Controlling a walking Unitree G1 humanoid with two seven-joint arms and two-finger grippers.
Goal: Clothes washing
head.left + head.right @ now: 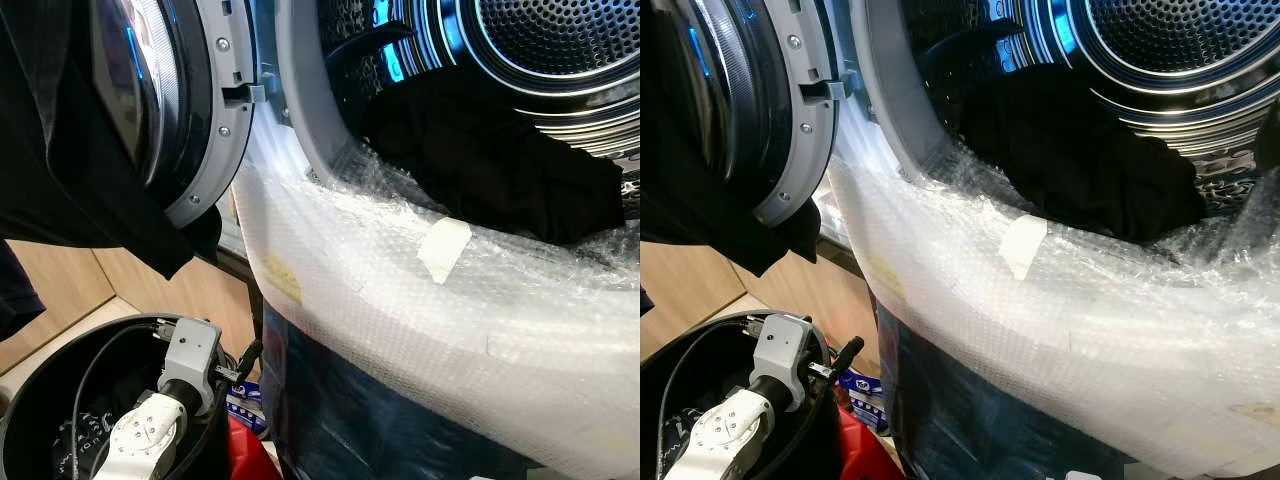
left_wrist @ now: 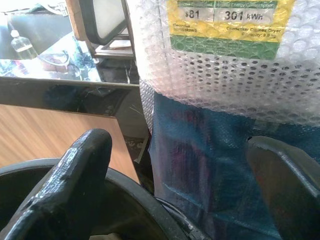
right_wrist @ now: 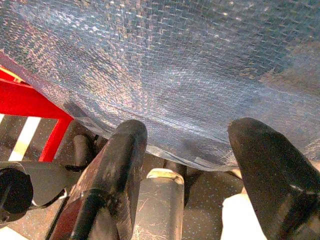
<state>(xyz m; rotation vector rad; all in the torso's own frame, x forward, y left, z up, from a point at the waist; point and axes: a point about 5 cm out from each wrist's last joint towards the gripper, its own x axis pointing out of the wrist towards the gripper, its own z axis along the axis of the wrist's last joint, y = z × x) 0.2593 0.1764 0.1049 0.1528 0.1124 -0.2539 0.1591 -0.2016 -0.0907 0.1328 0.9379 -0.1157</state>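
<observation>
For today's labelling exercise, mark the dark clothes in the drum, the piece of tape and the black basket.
dark clothes (image 1: 490, 165), left eye view, middle of the heap
piece of tape (image 1: 443, 248), left eye view, its middle
black basket (image 1: 45, 362), left eye view, rim

yellow-and-green energy label (image 2: 227, 22) under bubble wrap (image 2: 225, 80) on the washer front, ahead of the left gripper (image 2: 180, 185): "$81", "301 kwh", partly "energy consumption", "clothes dryer"; smaller print too blurred to read. no other legible text.

Head views: sharp, evenly lit; blue glare on drum (image 1: 540, 50) rim, white sheen on bubble wrap (image 1: 400, 290), dark clothes (image 1: 490, 160) featureless in shadow. Wrist views: bright background, near fingers (image 2: 75, 180) blurred, underexposed; label (image 2: 227, 22) soft.
</observation>
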